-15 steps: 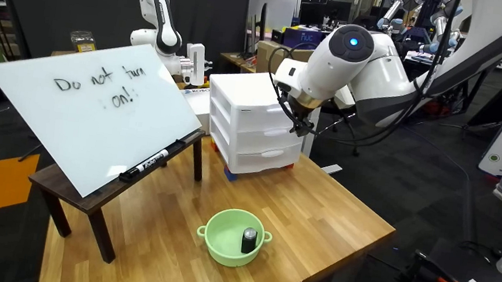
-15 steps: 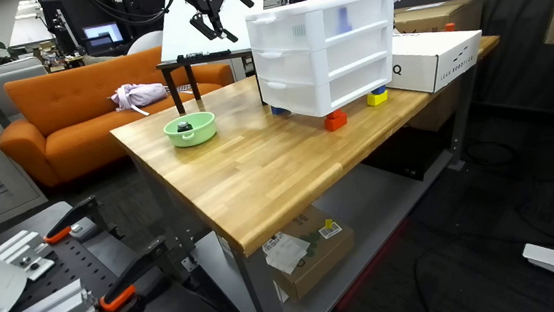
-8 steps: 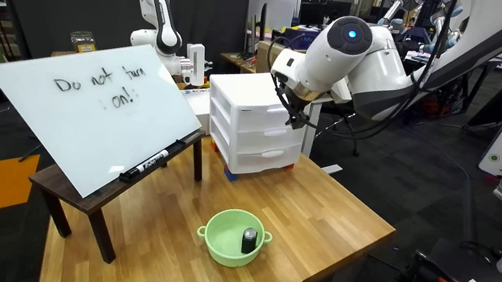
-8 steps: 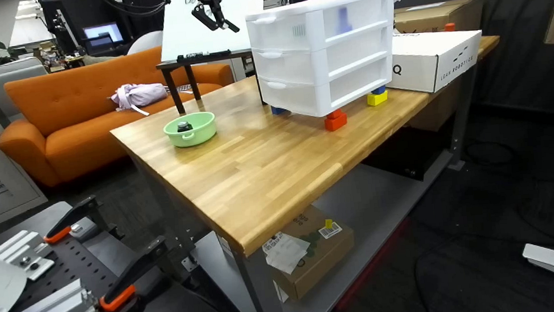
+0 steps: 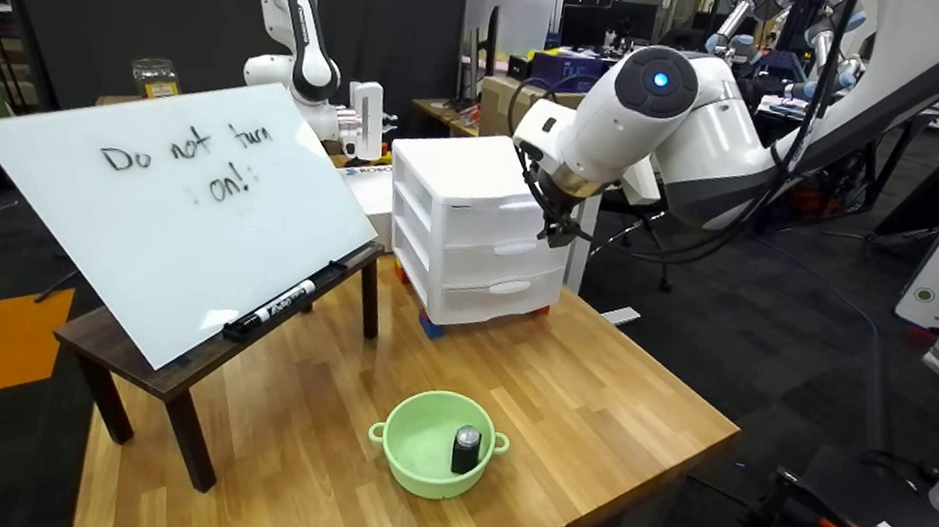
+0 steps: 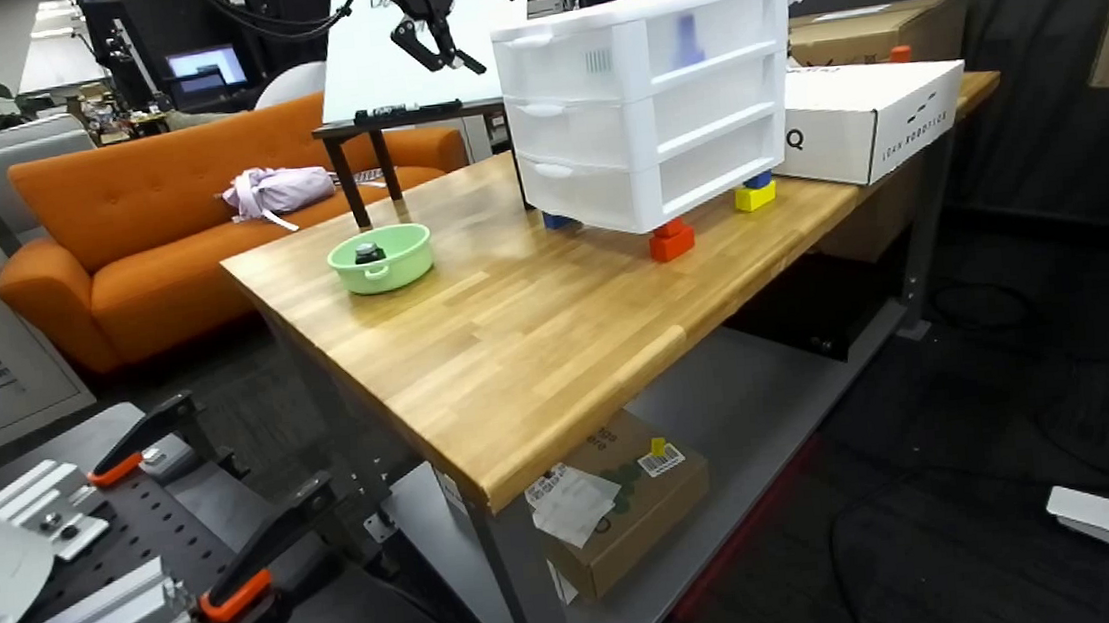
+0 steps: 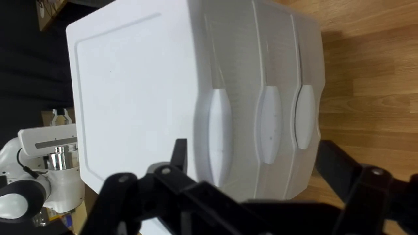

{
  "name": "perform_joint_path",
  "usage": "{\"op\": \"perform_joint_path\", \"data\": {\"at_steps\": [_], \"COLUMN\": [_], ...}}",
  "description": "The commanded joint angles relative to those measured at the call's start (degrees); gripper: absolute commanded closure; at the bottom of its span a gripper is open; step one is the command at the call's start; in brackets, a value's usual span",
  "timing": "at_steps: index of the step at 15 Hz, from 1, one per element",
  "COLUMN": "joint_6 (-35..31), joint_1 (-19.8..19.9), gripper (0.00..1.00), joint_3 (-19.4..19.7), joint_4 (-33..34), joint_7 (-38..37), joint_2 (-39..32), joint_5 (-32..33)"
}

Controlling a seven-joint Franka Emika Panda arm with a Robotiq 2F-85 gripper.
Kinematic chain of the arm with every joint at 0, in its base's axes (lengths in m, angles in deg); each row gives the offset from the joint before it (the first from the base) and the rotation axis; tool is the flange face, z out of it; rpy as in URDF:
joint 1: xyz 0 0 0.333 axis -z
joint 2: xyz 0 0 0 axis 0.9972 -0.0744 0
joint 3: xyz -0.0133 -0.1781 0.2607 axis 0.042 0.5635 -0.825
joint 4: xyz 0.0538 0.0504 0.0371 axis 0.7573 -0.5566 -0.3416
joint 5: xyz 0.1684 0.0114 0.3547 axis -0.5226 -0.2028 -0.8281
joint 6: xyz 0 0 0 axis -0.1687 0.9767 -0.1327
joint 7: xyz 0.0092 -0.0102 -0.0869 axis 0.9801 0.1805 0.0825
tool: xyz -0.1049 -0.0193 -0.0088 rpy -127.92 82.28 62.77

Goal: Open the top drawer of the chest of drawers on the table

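Fingers (image 7: 338,167): well apart, holding nothing I could see; one stood toward the top of the chest of drawers (image 7: 134,91), the other toward the lower drawers (image 7: 283,62), a turn I took as meant for pinching a level handle from above and below.
Top drawer (image 6: 559,70): near and just ahead of the fingers, closed and, in an exterior view, not touched by them.
Top handle (image 7: 220,137): in the gap between the fingers in the wrist view, but off-centre; the middle handle (image 7: 270,125) showed in that gap too, so I judged a small shift upward was wanted before any pinch.
Blocks under the chest: a red block (image 6: 672,241) and a yellow block (image 6: 755,197), below the fingers, helped keep it off the tabletop (image 5: 609,445), probably to raise the handles to an easier height; a hard pull might have rocked it.
Green bowl (image 5: 413,448): lower than the fingers, a dark object (image 5: 466,450) upright inside; it seemed low enough for the drawer to slide out above.
Whiteboard (image 5: 186,213): well apart from the fingers, tilted on a dark stand (image 5: 109,349), I supposed so that "Do not turn on!" could be read.
White box (image 6: 873,113): past the chest from the fingers, out of the pull's way, I thought.
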Motion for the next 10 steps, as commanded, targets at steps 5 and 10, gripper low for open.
{"op": "perform_joint_path", "data": {"at_steps": [5,10], "joint_6": [-1.1,0.0], "joint_1": [0.3,0.1], "gripper": [0.00,0.00], "joint_3": [0.4,0.7], "joint_4": [0.2,0.8], "joint_7": [-4.7,-7.8], "joint_2": [-1.3,-1.5], "joint_5": [4.6,8.3]}}
